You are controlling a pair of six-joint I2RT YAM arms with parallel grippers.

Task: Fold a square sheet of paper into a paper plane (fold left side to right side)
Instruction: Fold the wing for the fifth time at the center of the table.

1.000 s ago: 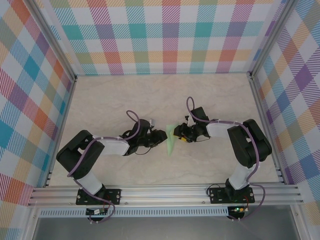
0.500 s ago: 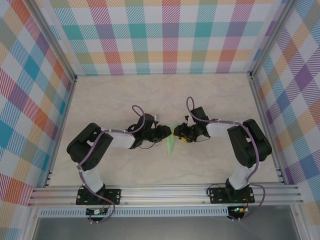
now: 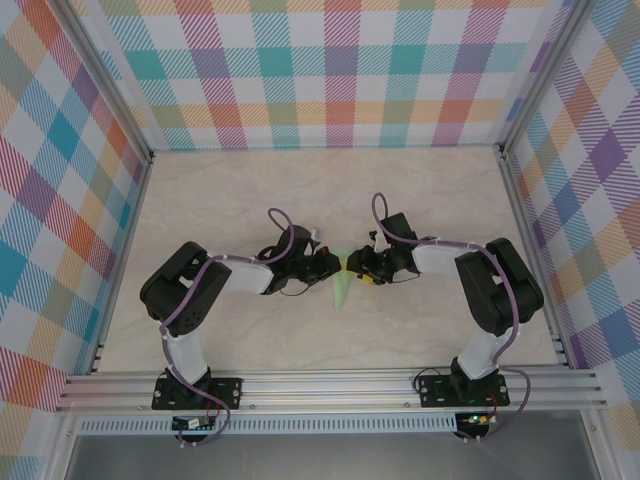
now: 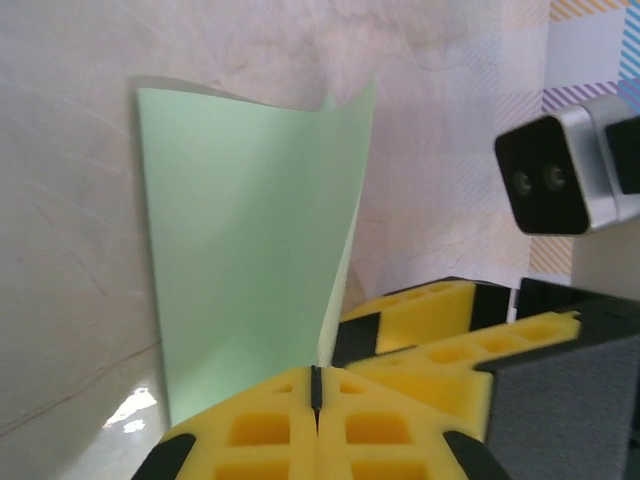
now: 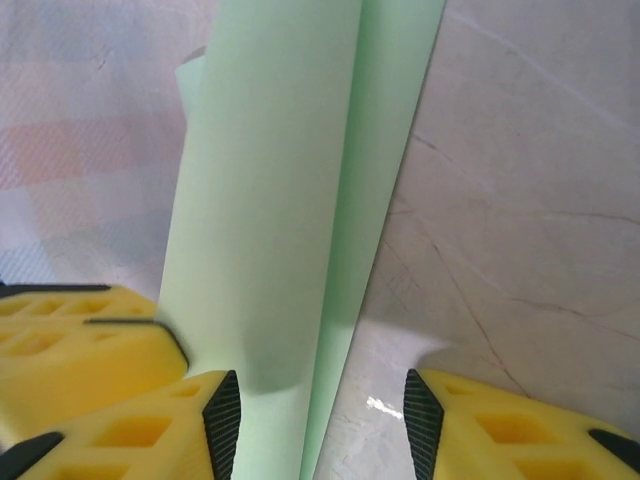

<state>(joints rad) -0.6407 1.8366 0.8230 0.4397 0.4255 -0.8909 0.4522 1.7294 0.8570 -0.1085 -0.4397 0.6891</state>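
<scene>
My left end effector (image 4: 315, 385) has its yellow pads pressed together, and the raised flap of the paper plane (image 4: 250, 230) runs down into the seam between them, so I judge it is pinching that edge. My right end effector (image 5: 315, 410) is spread. It straddles the pale green paper (image 5: 280, 200), whose left side touches one pad while the other pad stands clear over bare table.

The plane (image 3: 342, 288) lies about midway between the table's left and right edges, a little toward the near edge, with its point facing me.

To do this fold well, I would carry the pinched flap across low and flat while the right side pins the paper down. Then I would press along the crease rather than tug, since thin paper buckles easily.

The main obstacle is crowding. The two end effectors (image 3: 328, 266) (image 3: 358, 264) sit almost nose to nose over the paper, and the right arm's wrist camera (image 4: 560, 170) is close by. The table (image 3: 230, 200) is ringed by checked walls (image 3: 340, 70).
</scene>
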